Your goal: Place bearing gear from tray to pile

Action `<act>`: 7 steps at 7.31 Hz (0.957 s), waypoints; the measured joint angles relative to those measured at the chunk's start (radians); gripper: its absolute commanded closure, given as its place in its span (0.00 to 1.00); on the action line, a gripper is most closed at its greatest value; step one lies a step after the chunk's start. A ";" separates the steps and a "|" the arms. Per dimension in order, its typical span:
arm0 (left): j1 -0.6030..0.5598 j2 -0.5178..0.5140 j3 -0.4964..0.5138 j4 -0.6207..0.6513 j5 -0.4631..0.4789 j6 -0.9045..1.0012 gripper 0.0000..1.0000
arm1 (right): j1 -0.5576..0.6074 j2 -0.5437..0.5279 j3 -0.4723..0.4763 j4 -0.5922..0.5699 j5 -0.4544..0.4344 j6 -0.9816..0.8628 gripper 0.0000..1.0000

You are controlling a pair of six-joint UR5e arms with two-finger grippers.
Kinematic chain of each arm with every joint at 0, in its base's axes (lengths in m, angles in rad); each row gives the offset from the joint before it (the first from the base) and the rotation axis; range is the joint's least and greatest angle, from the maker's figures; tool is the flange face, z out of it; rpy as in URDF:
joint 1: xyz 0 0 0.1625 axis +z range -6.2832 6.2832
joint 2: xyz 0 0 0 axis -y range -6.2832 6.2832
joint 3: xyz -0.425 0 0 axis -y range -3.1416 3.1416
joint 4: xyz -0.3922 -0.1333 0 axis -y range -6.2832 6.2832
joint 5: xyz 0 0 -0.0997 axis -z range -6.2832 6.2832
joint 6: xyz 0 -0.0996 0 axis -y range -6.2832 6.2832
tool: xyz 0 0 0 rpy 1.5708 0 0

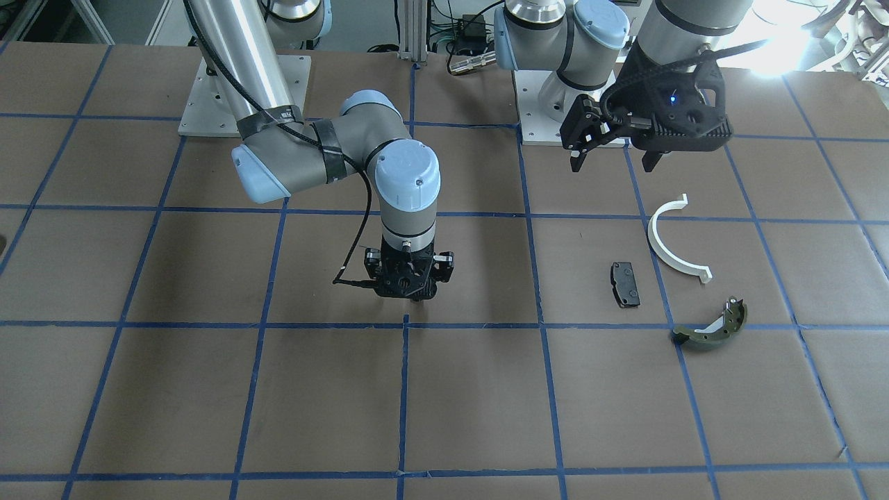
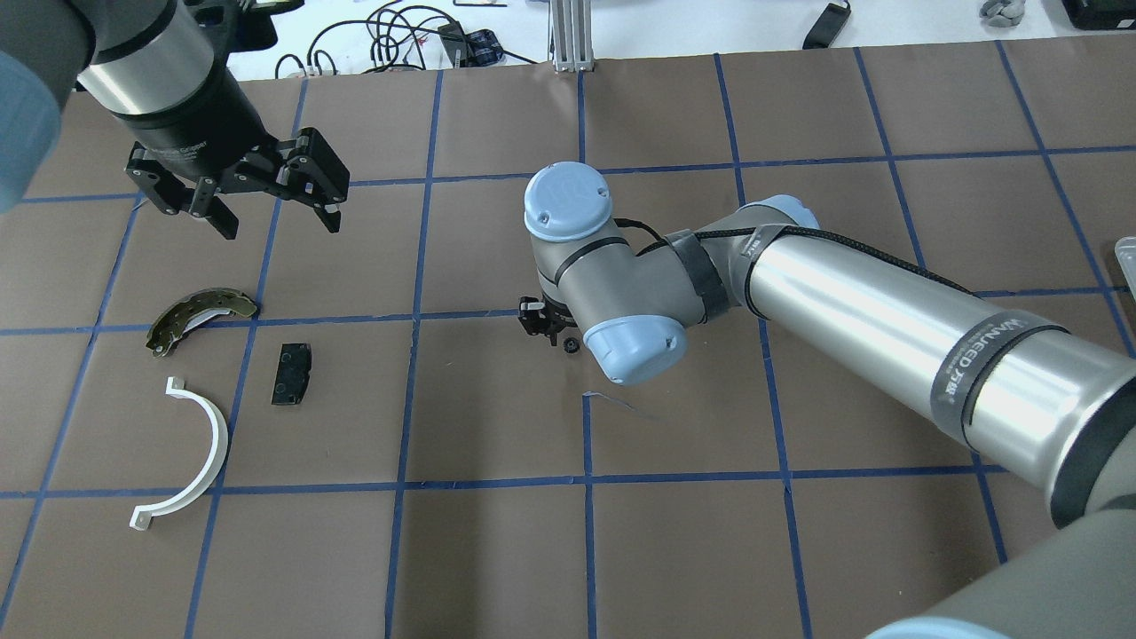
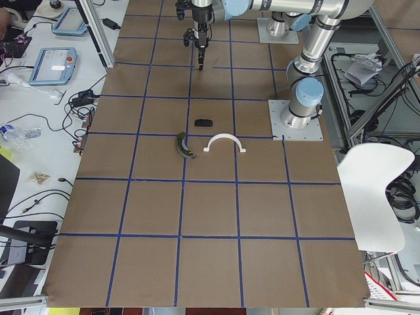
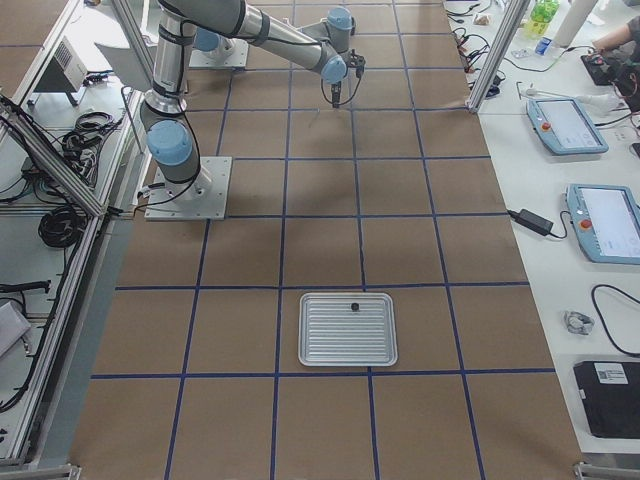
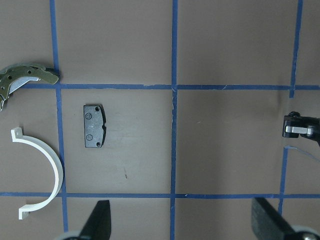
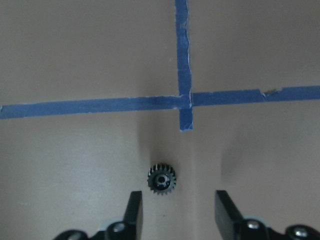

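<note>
i have the right gripper (image 6: pixel 178 197) pointing straight down with its jaws spread and holding nothing. the bearing gear (image 6: pixel 162 178) lies flat on the tabletop (image 2: pixel 497 550), bore up, just ahead of the tips and between them, a little nearer one finger. it is round, so i see no long axis to line up with. a blue tape cross (image 6: pixel 185 100) sits just beyond it.

the left gripper (image 2: pixel 278 222) hangs well apart from the gear, jaws spread and empty. the pile is near those jaws: brake shoe (image 2: pixel 200 312), black pad (image 2: pixel 292 374), white half-ring (image 2: pixel 209 444).

by my reckoning the right arm is far nearer the gear.

a black band (image 2: pixel 985 355) on the right arm carries white lettering, possibly "wanjeed"; i can't be sure.
</note>
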 measured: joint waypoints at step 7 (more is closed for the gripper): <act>-0.186 -0.244 -0.058 0.251 -0.012 -0.148 0.00 | -0.455 -0.223 -0.037 0.335 -0.008 -0.618 0.00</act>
